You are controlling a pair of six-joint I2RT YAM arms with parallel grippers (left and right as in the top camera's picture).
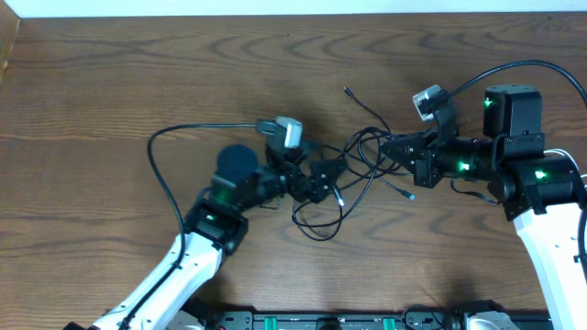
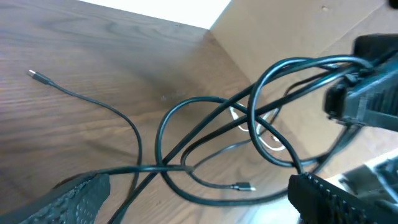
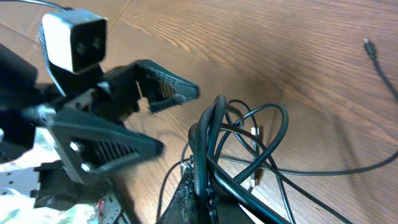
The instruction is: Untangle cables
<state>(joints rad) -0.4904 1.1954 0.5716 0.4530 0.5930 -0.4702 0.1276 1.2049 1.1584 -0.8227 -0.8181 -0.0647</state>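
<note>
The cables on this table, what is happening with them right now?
Two robot arms are working on a tangle of thin cables in the middle of the wooden table. The right gripper is shut on a bunch of black strands at the right side of the tangle. The left gripper is at the left side with its jaws wide open, gripping nothing. The cables cross and loop over each other and are not yet separated.

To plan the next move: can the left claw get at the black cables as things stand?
Probably yes. The open left claw faces the black cables closely, nothing lies between; the right claw, shut on them, is on the far side.
</note>
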